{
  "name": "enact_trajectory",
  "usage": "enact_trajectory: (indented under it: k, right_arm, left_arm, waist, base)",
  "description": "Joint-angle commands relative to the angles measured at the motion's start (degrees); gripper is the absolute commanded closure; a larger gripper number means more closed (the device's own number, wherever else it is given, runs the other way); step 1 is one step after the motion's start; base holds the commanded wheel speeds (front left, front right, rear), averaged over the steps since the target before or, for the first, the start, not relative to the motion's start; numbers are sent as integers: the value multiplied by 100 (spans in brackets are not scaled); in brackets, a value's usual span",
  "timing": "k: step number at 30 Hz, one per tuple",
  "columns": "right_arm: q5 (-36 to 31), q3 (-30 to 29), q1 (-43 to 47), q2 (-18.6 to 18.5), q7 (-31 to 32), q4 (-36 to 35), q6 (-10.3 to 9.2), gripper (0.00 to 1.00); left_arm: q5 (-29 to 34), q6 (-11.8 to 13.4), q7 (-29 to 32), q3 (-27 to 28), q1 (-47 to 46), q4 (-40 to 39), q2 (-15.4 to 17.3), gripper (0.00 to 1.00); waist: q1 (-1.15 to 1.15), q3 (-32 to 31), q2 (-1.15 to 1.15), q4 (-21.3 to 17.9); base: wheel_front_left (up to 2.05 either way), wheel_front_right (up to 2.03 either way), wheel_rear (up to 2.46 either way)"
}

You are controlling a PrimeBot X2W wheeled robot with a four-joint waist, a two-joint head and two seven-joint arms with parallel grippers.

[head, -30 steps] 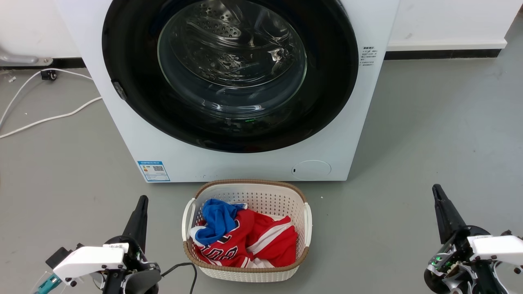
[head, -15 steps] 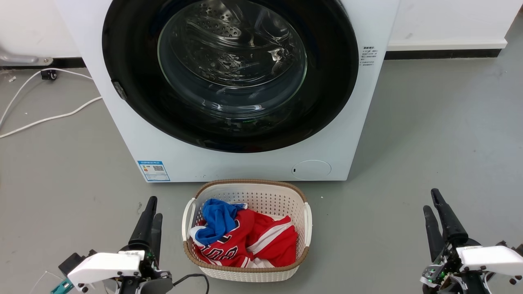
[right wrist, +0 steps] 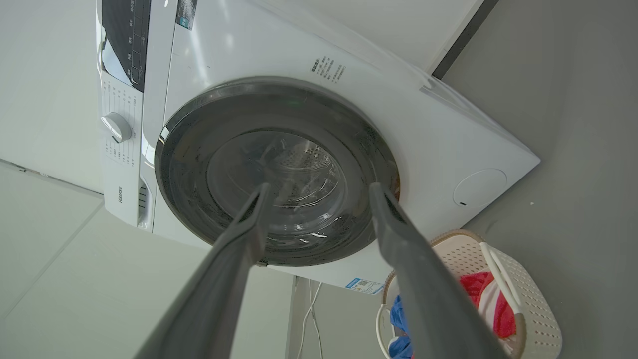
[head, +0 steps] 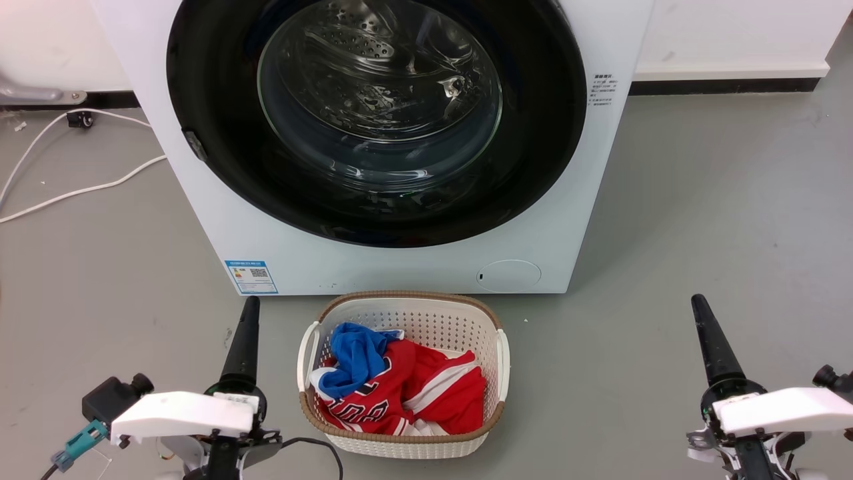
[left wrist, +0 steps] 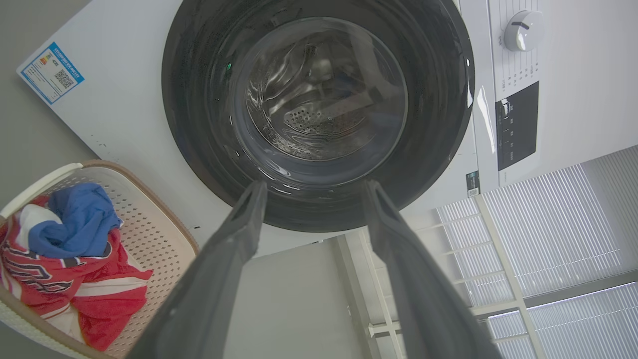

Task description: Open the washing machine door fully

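Observation:
The white washing machine [head: 400,270] stands in front of me with its round black washing machine door [head: 533,133] shut flush against the front. Through the glass bowl I see the steel drum. A small latch [head: 194,147] sits on the door's left edge. My left gripper [head: 250,303] hovers low at the lower left, beside the basket, and points at the machine. In the left wrist view this gripper [left wrist: 315,187] is open and empty, aimed at the door [left wrist: 319,89]. My right gripper [head: 697,300] is at the lower right, also open [right wrist: 320,189] and empty, well short of the door [right wrist: 274,169].
A white laundry basket [head: 400,310] with red and blue clothes sits on the grey floor right below the door, between my grippers. White cables [head: 80,193] trail over the floor at the left. A wall with a dark baseboard [head: 720,85] runs behind the machine.
Both wrists have rolled, so each gripper's fingers now line up edge-on in the head view. Both fingertips sit slightly nearer the machine. The door has not moved.

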Motion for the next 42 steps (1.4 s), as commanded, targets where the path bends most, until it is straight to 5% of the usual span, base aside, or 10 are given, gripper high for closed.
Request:
enact_trajectory:
  k: [1, 19, 42]
  right_arm:
    - [-353, 46, -42, -34, -66, -150, 4, 0]
    - [-2604, 65, 51, -10, -372, -210, 7, 0]
    - [-4465, 229, 159, 8, -462, -422, 9, 0]
  left_arm:
    - [333, -10, -68, -56, -164, -141, 36, 0]
    - [2555, 54, -441, -448, -200, -249, 220, 0]
    - [4180, 300, -817, -732, -201, -106, 423, 0]
  waist:
    - [0, 2, 0, 0]
    - [0, -6, 0, 13]
    - [0, -21, 0, 55]
  base:
    - [0, 0, 0]
    - [0, 0, 0]
    - [0, 0, 0]
